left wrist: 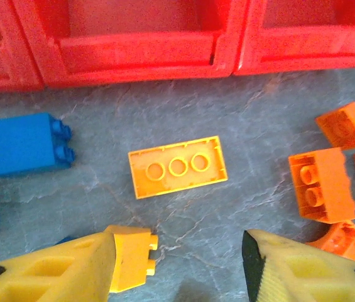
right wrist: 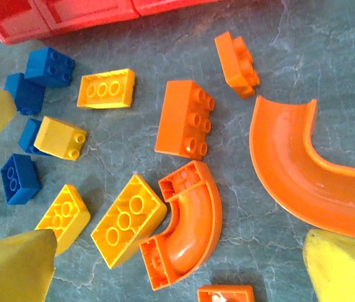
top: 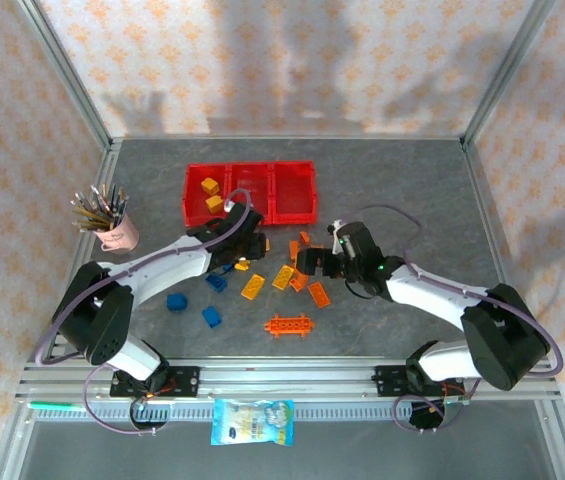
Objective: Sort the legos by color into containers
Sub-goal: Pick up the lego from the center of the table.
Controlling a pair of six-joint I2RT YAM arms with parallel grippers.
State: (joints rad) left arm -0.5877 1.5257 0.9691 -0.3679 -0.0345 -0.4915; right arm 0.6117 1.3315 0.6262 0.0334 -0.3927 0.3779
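Note:
The three joined red bins (top: 250, 192) stand at the back; the left one holds two yellow bricks (top: 212, 195). Loose yellow, orange and blue legos lie in front of them. My left gripper (top: 245, 256) (left wrist: 177, 270) is open just above the table, and a small yellow brick (left wrist: 132, 258) lies below its left finger (left wrist: 45, 270). Just ahead lies an upside-down yellow brick (left wrist: 177, 167). My right gripper (top: 302, 262) (right wrist: 177, 270) is open over a curved orange piece (right wrist: 186, 229) and a yellow brick (right wrist: 129, 220).
A pink pencil cup (top: 119, 232) stands at the left. An orange ladder plate (top: 289, 325) and blue bricks (top: 211, 317) lie nearer the arms. A large orange curve (right wrist: 303, 167) lies by my right finger (right wrist: 344, 267). The two grippers are close together.

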